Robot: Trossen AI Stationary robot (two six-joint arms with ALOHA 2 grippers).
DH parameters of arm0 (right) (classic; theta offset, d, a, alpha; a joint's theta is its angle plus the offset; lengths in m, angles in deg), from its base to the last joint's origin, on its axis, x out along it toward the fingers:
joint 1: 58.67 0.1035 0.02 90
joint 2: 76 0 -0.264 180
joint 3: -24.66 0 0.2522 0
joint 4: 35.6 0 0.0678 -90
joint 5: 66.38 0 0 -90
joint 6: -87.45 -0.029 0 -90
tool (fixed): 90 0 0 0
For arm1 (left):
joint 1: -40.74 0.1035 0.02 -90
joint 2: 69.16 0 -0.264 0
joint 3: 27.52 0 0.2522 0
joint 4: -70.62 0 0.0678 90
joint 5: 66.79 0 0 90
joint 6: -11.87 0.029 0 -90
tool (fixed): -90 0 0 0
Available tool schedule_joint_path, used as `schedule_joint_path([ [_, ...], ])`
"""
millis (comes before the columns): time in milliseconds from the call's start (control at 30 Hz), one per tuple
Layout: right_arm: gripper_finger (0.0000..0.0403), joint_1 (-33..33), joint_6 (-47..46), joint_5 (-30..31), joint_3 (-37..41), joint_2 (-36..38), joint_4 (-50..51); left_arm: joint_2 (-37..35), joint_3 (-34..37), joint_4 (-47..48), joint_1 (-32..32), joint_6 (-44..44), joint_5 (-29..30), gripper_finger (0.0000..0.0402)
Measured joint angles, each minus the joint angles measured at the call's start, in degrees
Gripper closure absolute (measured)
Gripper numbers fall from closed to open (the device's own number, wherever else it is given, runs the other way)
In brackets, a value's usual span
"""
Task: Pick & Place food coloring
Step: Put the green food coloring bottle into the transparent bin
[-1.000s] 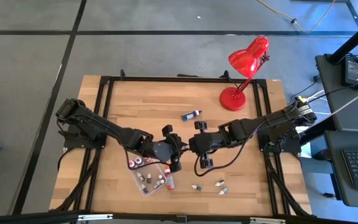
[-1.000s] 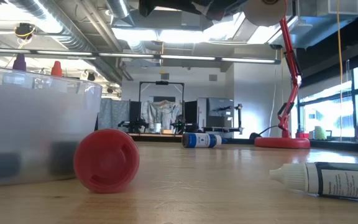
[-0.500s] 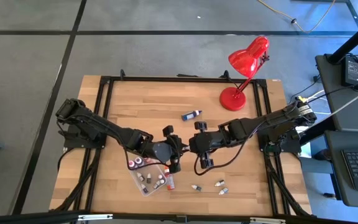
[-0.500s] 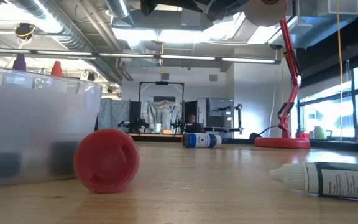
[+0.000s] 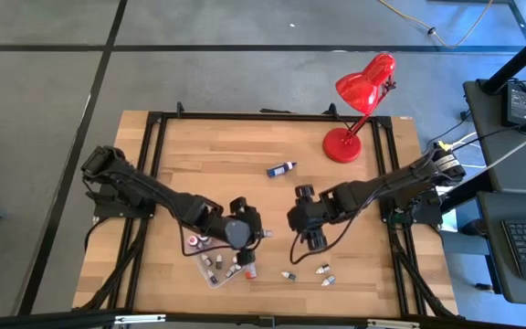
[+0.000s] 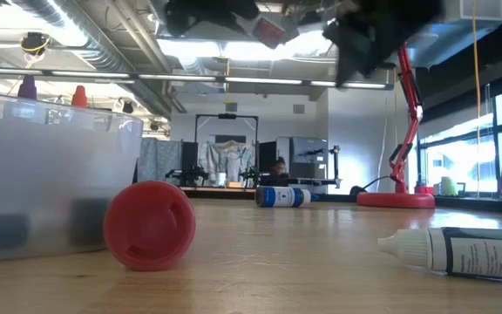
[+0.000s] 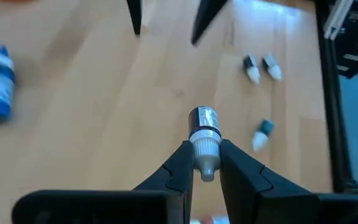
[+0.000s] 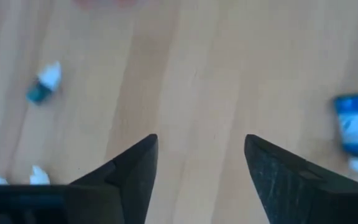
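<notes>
My left gripper [image 7: 204, 163] [image 5: 256, 234] is shut on a small food coloring bottle [image 7: 204, 122] with a dark label and a white cap, held above the wood beside the clear tray [image 5: 210, 271]. My right gripper [image 8: 196, 163] [image 5: 298, 221] hangs open just to its right with nothing between its fingers. The tray holds several bottles standing upright. A red bottle [image 6: 149, 224] lies on its side next to the tray. Three loose bottles [image 5: 321, 270] lie on their sides near the front edge, and a blue one [image 5: 281, 168] lies farther back. My left gripper pinches the bottle at its white cap end [image 7: 205, 149] between its two fingers. The fingers slant down from the table's left and run along the bottle. The dark body sticks out past the fingertips, with the cap toward the wrist. The bottle is lifted clear of the table.
A red desk lamp [image 5: 359, 100] stands at the far right corner. A black frame rail [image 5: 153, 174] runs around the tabletop. Bare wood lies between the blue bottle and the two grippers. The room beyond the table holds more equipment.
The two grippers were close together at the table's middle and have parted. My left one has gone toward the near edge and the tray. My right one has drawn off toward the right and sunk. Both now hang lower in the low view.
</notes>
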Motion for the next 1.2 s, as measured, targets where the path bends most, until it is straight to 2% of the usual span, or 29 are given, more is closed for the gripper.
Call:
schedule_joint_path([
  [133, 0.0161, 2.08, -1.37, 1.56, 4.61, -0.01, -2.59, 0.0, 0.0, 3.39, -2.84, -6.05, -1.25, 0.0347],
  [433, 0.016, 4.8, -4.85, 1.78, 10.85, -0.01, -4.72, 0.87, 0.0, 13.24, -9.88, -22.07, -8.71, 0.0347],
  [633, 0.016, 7.19, -4.05, -3.57, 14.92, -0.01, -9.82, 1.85, 0.19, 20.38, -13.01, -31.68, -13.37, 0.0347],
  [733, 0.0163, 8.1, -3.22, -6.06, 17.24, -0.01, -14.05, 2.95, 0.47, 19.9, -13.27, -35.42, -15.05, 0.0347],
  [1000, 0.0182, 8.52, -4.88, -8.16, 20.82, -0.01, -20.66, 7.8, 0.52, 19.87, -11.71, -39.32, -20.88, 0.0343],
  [1100, 0.0184, 8.57, -3.81, -10.79, 22.19, -0.01, -21.15, 9.22, 0.52, 19.82, -11.08, -39.57, -22.96, 0.0337],
  [1200, 0.0184, 8.7, -2.95, -13.93, 23.91, -0.01, -21.97, 10.24, 0.52, 20.02, -10.65, -40.72, -22.66, 0.0333],
])
